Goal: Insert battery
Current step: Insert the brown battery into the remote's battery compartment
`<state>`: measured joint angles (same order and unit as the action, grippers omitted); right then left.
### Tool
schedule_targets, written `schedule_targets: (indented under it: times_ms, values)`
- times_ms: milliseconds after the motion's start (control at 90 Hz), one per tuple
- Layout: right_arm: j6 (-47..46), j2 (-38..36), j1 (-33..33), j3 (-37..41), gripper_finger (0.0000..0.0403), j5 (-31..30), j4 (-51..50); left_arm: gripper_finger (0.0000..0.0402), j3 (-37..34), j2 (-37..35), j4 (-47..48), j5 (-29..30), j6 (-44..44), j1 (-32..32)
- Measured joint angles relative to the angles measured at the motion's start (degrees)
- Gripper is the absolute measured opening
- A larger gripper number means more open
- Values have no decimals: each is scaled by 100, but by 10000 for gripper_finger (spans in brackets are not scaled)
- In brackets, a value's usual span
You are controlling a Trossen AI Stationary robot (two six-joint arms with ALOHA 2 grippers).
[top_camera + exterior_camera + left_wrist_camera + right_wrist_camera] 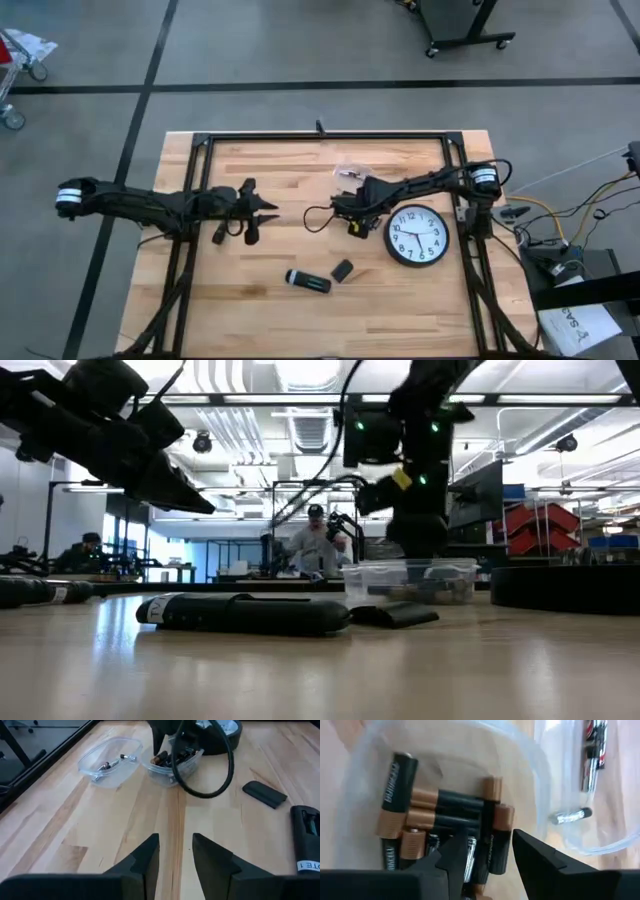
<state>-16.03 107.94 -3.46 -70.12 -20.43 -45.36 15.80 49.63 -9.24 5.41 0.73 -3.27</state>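
A black remote (308, 281) lies near the table's front, its battery cover (343, 270) loose beside it. A clear tub of black-and-copper batteries (445, 820) sits left of the clock. My right gripper (490, 855) is open, pointing down into this tub, with a finger on either side of the upright batteries; I cannot tell if it touches them. A second clear tub (107, 762) holds a few small batteries. My left gripper (175, 855) waits open above bare wood at the table's left.
A round wall clock (417, 236) lies face up at the right, next to the battery tub. A black cable loop (210, 775) hangs from the right arm over the wood. A dark frame (320, 137) borders the table. Bare wood lies between the left gripper and the remote.
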Motion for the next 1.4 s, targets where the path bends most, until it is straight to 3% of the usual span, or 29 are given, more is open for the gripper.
schedule_targets:
  times_ms: [200, 344, 700, 1000, 1400]
  values:
    - [-43, -7, -4, 474, 135, -86, 747, 98, -21, 0, -11, 0, 0, 0]
    - [209, -6, 7, 419, 141, 453, 1321, 98, -21, 0, -12, 0, 0, 0]
    - [824, 9, 9, 47, 96, 1037, 1507, 98, -21, 0, -10, 0, -2, 0]
    - [1040, 279, 11, 71, 57, 1007, 1895, 98, -21, 0, -9, -2, -2, 0]
    - [1207, 378, 11, 73, 58, 1049, 1878, 98, -21, 0, -10, -2, 0, 0]
